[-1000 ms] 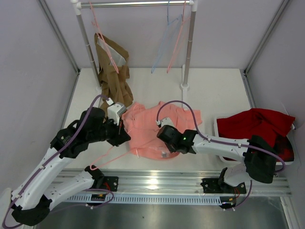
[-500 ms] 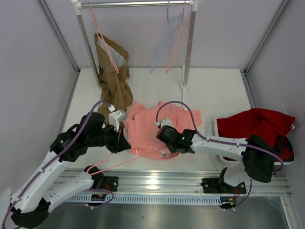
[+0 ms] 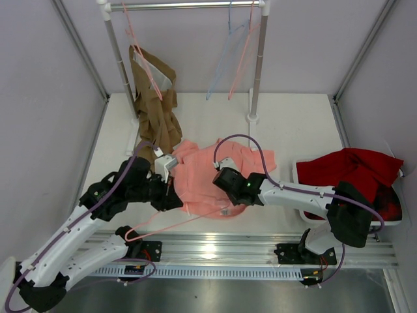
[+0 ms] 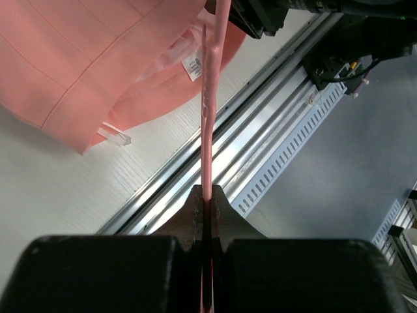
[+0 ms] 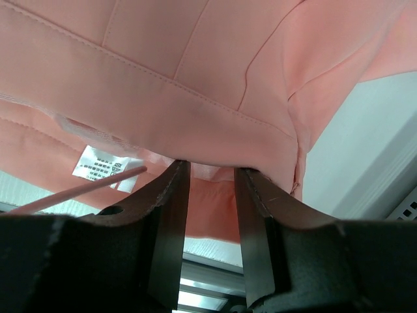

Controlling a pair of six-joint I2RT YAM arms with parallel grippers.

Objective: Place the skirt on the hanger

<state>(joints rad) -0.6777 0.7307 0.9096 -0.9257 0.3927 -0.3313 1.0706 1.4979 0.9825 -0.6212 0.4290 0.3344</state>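
Note:
The salmon-pink skirt lies crumpled on the table between both arms. My left gripper is shut on the thin pink wire of the hanger. One corner lies near the table's front edge, and the far end reaches the skirt's white label. In the left wrist view the hanger runs straight out of the left gripper toward the skirt. My right gripper stands open. The waistband of the skirt drapes over its tips, and the hanger passes by the label.
A clothes rack at the back carries a brown garment, a pale blue hanger and pink hangers. Its right post stands on the table. A dark red cloth fills a white bin at the right. A metal rail runs along the near edge.
My left gripper has moved right and nearer with the hanger, pushing its far end toward the skirt's label. The right arm has barely shifted.

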